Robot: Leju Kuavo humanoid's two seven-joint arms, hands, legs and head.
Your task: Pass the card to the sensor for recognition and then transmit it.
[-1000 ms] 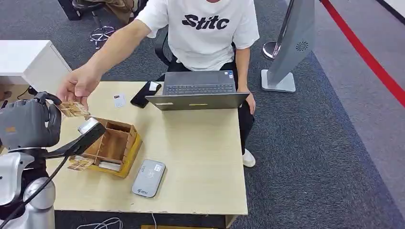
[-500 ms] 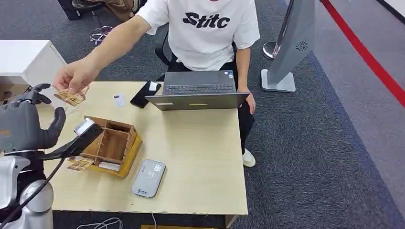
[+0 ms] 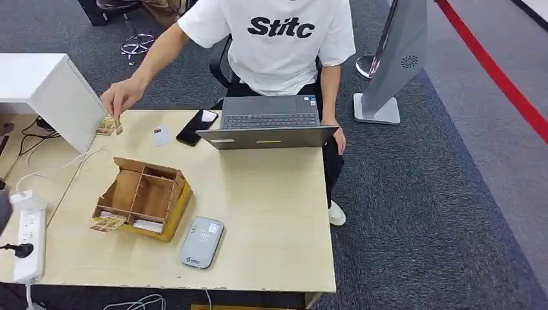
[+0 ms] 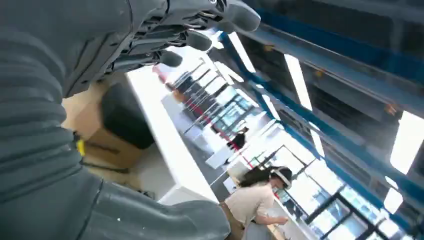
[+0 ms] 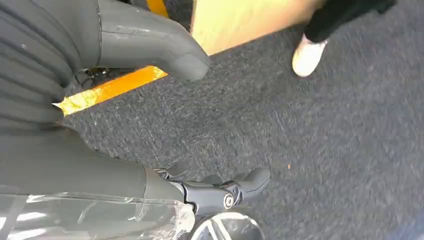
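table (image 3: 271, 213) is our landmark | sensor (image 3: 201, 241) flat on its near edge | our left hand (image 4: 150, 55) and right hand (image 5: 115, 65) both spread, holding nothing | card (image 3: 108, 124) at far-left corner, pinched by person's hand (image 3: 123, 97); we judge it thin, light, stiff, slick: pinch at an edge

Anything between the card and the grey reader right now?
Yes: the wooden box sits on the table between the card, held in the person's hand at the far corner, and the reader.
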